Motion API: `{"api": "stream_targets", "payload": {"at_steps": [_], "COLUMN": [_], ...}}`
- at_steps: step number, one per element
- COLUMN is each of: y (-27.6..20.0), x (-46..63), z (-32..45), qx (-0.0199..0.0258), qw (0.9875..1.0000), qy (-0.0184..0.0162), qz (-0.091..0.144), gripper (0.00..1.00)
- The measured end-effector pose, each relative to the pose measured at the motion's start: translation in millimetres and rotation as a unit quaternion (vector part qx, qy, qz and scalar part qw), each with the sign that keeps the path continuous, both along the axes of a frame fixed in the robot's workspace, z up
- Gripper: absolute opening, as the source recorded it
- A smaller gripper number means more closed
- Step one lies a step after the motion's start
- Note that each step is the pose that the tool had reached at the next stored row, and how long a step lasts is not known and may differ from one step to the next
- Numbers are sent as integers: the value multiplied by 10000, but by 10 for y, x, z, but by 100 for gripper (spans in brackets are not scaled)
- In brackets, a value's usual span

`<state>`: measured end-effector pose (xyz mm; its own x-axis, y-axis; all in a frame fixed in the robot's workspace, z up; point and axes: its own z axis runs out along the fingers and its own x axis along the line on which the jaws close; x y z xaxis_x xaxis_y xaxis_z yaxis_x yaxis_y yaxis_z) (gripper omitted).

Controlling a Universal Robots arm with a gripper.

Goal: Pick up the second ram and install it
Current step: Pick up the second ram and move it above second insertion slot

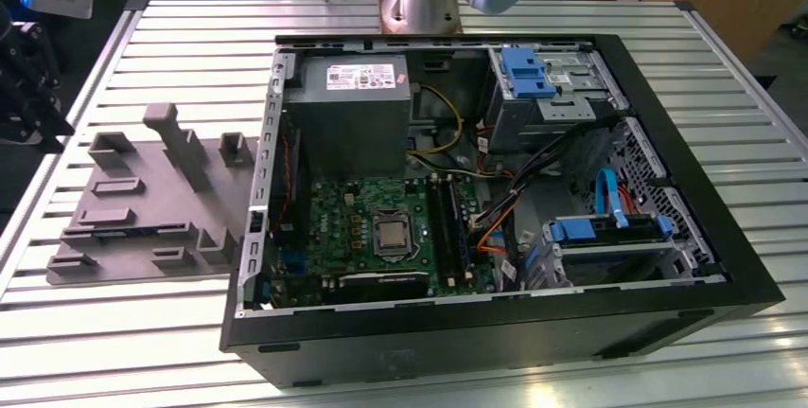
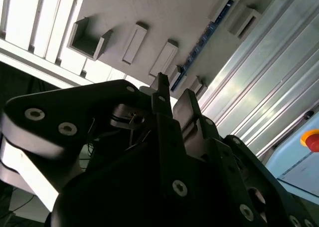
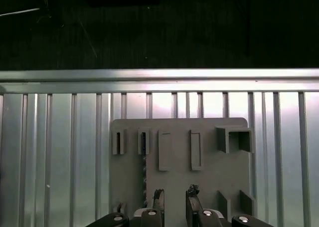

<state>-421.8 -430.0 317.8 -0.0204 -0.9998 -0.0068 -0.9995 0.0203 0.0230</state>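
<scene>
Grey fixture (image 3: 207,187) holds second ram (image 2: 198,47) on edge.

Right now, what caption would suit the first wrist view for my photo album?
Open end effector poised over a gray fixture on the slatted table, the second ram standing edgewise in it.

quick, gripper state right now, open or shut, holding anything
gripper: open, a clear gap between the fingertips, holding nothing
</scene>
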Motion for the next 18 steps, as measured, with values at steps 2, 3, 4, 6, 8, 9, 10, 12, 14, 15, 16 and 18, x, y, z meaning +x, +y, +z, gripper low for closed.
{"api": "stream_targets", "payload": {"at_steps": [2,3,4,6,8,9,10,12,14,15,16,18], "y": [-20,-36,-54,-80,-83,-83,-83,-84,-84,-84,-84,-84], "x": [-4,-4,-4,-3,-4,-4,-4,-4,-4,-4,-4,-4], "z": [-35,-53,-72,-105,-108,-108,-108,-108,-108,-108,-108,-109], "qx": [0,0,0,0,0,0,0,0,0,0,0,0], "qw": [10000,10000,10000,10000,10000,10000,10000,10000,10000,10000,10000,10000], "qy": [1,1,1,0,0,0,0,0,0,0,-1,-1], "qz": [19,23,25,28,28,28,28,28,28,28,28,28], "gripper": [31,31,31,31,31,31,31,31,32,32,32,38]}}
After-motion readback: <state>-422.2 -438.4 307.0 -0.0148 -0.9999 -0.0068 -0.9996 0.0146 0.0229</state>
